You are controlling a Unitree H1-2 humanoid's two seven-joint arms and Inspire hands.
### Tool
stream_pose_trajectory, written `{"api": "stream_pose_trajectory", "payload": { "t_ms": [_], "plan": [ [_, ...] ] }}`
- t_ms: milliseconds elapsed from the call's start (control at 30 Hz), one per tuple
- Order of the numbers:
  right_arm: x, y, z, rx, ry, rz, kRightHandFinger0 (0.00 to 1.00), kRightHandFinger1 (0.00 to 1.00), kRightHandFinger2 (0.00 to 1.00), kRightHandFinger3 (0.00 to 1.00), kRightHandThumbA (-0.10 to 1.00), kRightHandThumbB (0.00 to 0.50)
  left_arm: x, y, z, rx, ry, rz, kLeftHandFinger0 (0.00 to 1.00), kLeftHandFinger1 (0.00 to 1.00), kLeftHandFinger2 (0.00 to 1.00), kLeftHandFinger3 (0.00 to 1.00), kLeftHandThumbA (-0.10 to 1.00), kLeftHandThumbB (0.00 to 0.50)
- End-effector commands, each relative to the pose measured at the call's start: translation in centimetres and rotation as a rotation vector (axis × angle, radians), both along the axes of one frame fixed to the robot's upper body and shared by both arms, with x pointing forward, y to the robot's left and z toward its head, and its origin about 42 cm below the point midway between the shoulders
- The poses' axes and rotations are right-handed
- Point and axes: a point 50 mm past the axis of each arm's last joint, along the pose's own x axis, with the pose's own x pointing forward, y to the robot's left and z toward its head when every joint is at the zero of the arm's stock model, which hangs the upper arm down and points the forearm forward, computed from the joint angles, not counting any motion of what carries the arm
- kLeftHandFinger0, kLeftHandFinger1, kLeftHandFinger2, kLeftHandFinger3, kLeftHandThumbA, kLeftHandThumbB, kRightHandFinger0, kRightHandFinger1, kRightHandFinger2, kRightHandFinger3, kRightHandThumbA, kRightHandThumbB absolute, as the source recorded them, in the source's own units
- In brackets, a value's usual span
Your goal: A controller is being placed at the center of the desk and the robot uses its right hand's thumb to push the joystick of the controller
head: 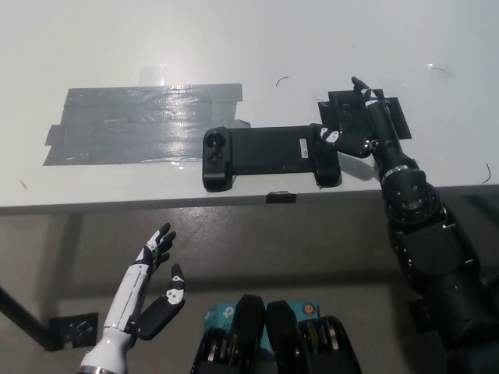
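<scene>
A long black controller (269, 156) lies flat near the desk's front edge, a round joystick (215, 142) at its left end and a grip at its right end. My black right hand (357, 126) rests on the desk at the controller's right end, fingers spread, its thumb reaching onto the right grip. Whatever lies under the thumb is hidden. My white left hand (150, 285) hangs below the desk edge at lower left, open and holding nothing.
The white desk (234, 47) carries a large patch of grey tape (140, 123) left of the controller and a dark patch (394, 117) under my right hand. A small black clip (281, 196) sits on the front edge.
</scene>
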Motion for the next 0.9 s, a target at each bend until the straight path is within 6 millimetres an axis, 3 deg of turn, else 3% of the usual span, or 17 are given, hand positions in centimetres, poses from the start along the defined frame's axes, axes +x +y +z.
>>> {"api": "stream_pose_trajectory", "payload": {
  "t_ms": [0, 333, 467, 600, 667, 800, 833, 867],
  "plan": [
    [1.3, 1.1, 3.5, 0.032, -0.098, 0.024, 1.00, 1.00, 1.00, 1.00, 1.00, 0.440, 0.4, 0.0, 1.4, 0.013, -0.061, -0.018, 1.00, 1.00, 1.00, 1.00, 0.15, 0.001],
    [1.5, 1.1, 3.7, 0.033, -0.119, 0.038, 1.00, 1.00, 1.00, 1.00, 1.00, 0.488, 0.7, 0.0, 1.7, 0.010, -0.062, -0.016, 1.00, 1.00, 1.00, 1.00, 0.15, 0.000],
    [1.1, 1.1, 4.3, 0.037, -0.145, 0.069, 1.00, 1.00, 1.00, 1.00, 1.00, 0.452, 0.7, 0.0, 1.8, 0.007, -0.056, -0.019, 1.00, 1.00, 1.00, 1.00, 0.15, 0.000],
    [0.8, 1.6, 5.3, 0.045, -0.162, 0.085, 1.00, 1.00, 1.00, 1.00, 1.00, 0.453, 0.9, 0.0, 1.9, 0.008, -0.060, -0.019, 1.00, 1.00, 1.00, 1.00, 0.15, 0.000],
    [1.0, 1.6, 5.2, 0.039, -0.152, 0.084, 1.00, 1.00, 1.00, 1.00, 1.00, 0.392, 0.9, -0.1, 1.9, 0.009, -0.059, -0.019, 1.00, 1.00, 1.00, 1.00, 0.15, 0.000],
    [1.5, 1.0, 4.1, 0.039, -0.100, 0.041, 1.00, 1.00, 1.00, 1.00, 1.00, 0.348, 0.7, 0.0, 1.9, 0.009, -0.061, -0.020, 1.00, 1.00, 1.00, 1.00, 0.16, 0.001],
    [1.8, 0.8, 4.1, 0.042, -0.086, 0.014, 1.00, 1.00, 1.00, 1.00, 0.87, 0.208, 0.9, 0.0, 2.0, 0.009, -0.065, -0.021, 1.00, 1.00, 1.00, 1.00, 0.16, 0.001],
    [2.0, 0.8, 4.1, 0.042, -0.085, -0.001, 1.00, 1.00, 1.00, 1.00, 0.79, 0.189, 0.9, 0.0, 2.0, 0.008, -0.064, -0.020, 1.00, 1.00, 1.00, 1.00, 0.16, 0.001]
  ]
}}
